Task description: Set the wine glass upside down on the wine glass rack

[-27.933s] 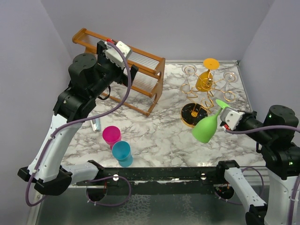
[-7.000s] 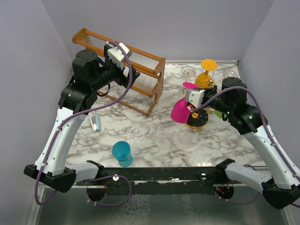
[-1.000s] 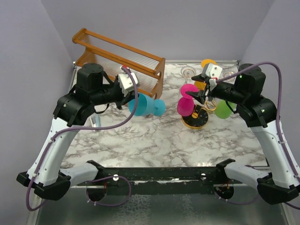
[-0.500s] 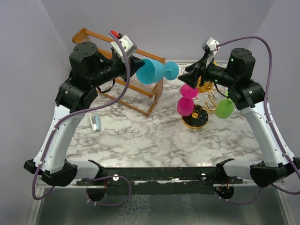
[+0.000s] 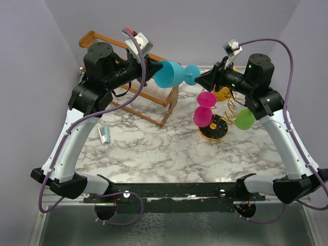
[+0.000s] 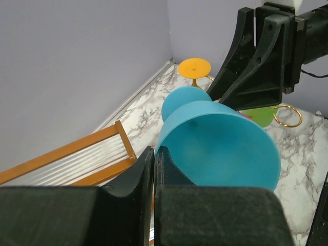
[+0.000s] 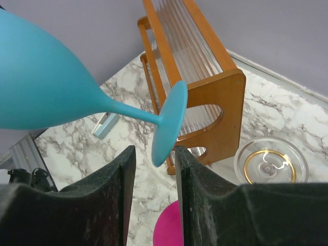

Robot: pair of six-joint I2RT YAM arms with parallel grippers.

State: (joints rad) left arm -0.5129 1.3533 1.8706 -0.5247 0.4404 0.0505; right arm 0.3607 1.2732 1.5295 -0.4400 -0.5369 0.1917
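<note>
Marble table (image 5: 169, 151): wooden shelf (image 5: 165, 110) beside rack (image 5: 214, 134)

Above the table (image 5: 169, 148) the wine glass (image 5: 171, 73) lies sideways in the air, its bowl at the left claw (image 5: 153, 65), its foot between the jaws of the right claw (image 5: 198, 80). Below it stands the slatted shelf (image 5: 171, 100); right of that, the wine glass rack (image 5: 210, 135), a hung glass (image 5: 204, 111) on its left side.

Left arm (image 5: 66, 141) stands high, elbow bent, wrist reaching right and far. Left gripper (image 5: 154, 66) is clamped tight on the rim of the blue wine glass (image 5: 171, 74). Right arm (image 5: 292, 146) stands high, wrist reaching left. Right gripper (image 5: 200, 79) has its jaws parted and faces the left gripper at close range.
</note>
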